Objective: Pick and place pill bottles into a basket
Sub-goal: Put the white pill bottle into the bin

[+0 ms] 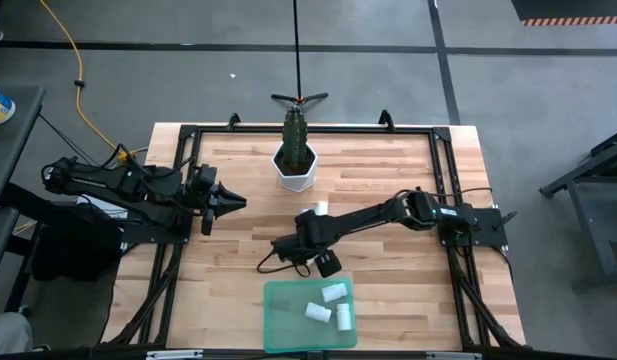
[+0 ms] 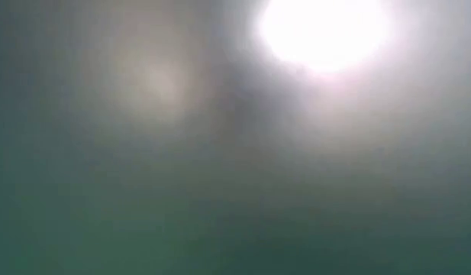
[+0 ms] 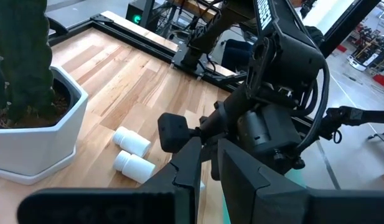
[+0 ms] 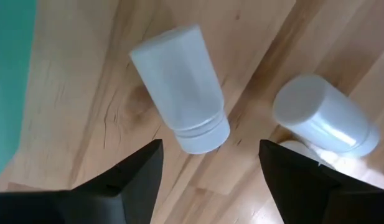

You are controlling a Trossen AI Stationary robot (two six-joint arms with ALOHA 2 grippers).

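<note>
The right gripper [image 4: 210, 168] hangs low over the middle of the table [image 1: 388, 170], its fingers spread apart with nothing between them. Just beyond the fingertips, one pill bottle [image 4: 179, 93] lies on its side on the wood, and a second bottle [image 4: 322, 118] lies close beside it, also on its side. From above, the right arm reaches in from the right edge toward the table's centre, and only one of these two bottles [image 1: 321, 207] peeks out on the far side of the wrist.

The green basket [image 1: 278, 320] sits at the near edge of the table, a little nearer than the right gripper. Three bottles [image 1: 334, 293] lie inside it, toward its right half.

The left gripper [image 1: 233, 201] waits over the left side of the table, fingers closed together and pointing toward the centre. A white hexagonal pot [image 1: 295, 172] holding a cactus stands at the far middle. The low view shows only glare.
</note>
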